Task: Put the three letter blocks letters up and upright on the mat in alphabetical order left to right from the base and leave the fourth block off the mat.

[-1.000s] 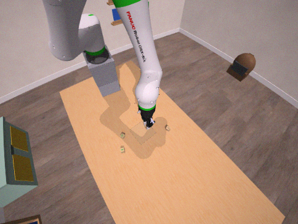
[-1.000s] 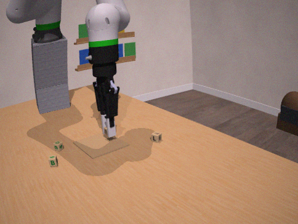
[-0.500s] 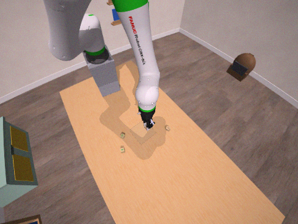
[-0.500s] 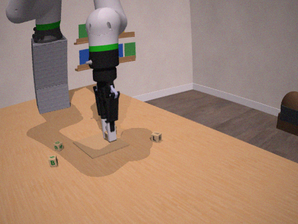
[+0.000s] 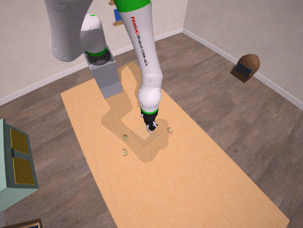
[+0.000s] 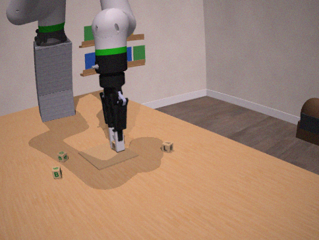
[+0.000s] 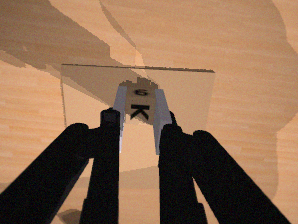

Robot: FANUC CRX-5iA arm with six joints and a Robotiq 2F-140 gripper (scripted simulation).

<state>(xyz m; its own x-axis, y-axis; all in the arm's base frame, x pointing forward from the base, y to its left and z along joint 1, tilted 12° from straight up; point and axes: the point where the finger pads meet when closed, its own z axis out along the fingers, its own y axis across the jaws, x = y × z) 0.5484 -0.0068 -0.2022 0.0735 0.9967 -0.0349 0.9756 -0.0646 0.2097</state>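
From above, the gripper (image 5: 151, 128) hangs low over the far part of the mat (image 5: 144, 138), with one block (image 5: 170, 130) lying off the mat on one side and two more (image 5: 124, 137) (image 5: 124, 152) off the other side. From the side, the fingers are nearly closed around the K block (image 6: 114, 144), which looks at or just above the mat, near its far edge; the L block (image 6: 167, 146), the B block (image 6: 57, 172) and a block with a green mark (image 6: 62, 156) rest on the table. To set it down well I would lower straight until the base sits flat, keep the K upright and on top, and leave room for neighbours in the row. Through the wrist camera the gripper is clenched on the K block, both pads (image 7: 121, 111) pressing its sides, letter facing up
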